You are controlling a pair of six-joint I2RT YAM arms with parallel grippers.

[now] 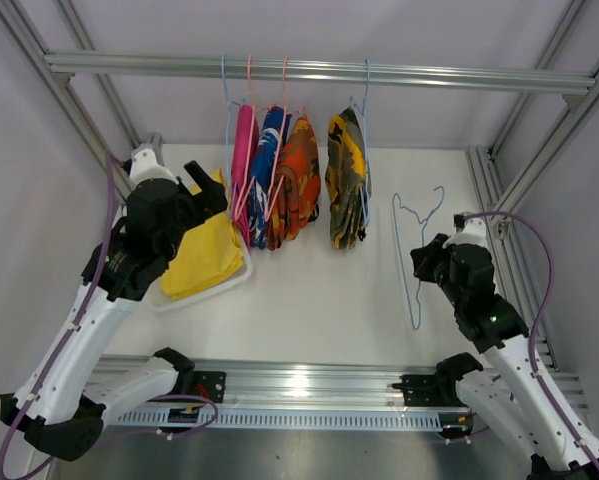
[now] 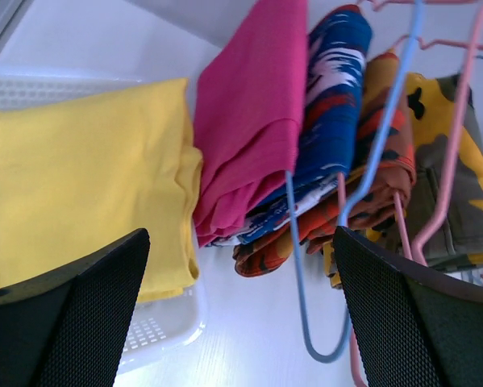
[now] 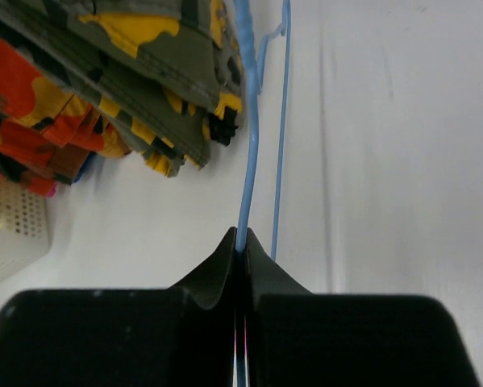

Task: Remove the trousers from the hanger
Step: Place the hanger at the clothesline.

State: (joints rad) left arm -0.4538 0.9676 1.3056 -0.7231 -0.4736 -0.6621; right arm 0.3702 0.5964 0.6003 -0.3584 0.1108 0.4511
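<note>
Four pairs of trousers hang on hangers from the rail (image 1: 319, 72): magenta (image 1: 244, 155), blue-and-white (image 1: 270, 165), orange camouflage (image 1: 297, 180) and yellow-and-dark camouflage (image 1: 346, 180). The plain yellow trousers (image 1: 205, 255) lie in a white basket (image 1: 241, 275). My left gripper (image 1: 211, 192) is open just left of the magenta pair, above the basket, with nothing between its fingers (image 2: 72, 322). The left wrist view shows the magenta trousers (image 2: 249, 113) and a blue hanger loop (image 2: 306, 310) ahead. My right gripper (image 1: 426, 262) is shut on an empty blue hanger (image 1: 415, 250), whose wire (image 3: 247, 161) runs out of the jaws.
Aluminium frame posts (image 1: 524, 165) stand at both sides of the white table. The basket rim (image 3: 7, 242) shows at the left of the right wrist view. The yellow-and-dark camouflage pair (image 3: 144, 64) hangs just left of the held hanger.
</note>
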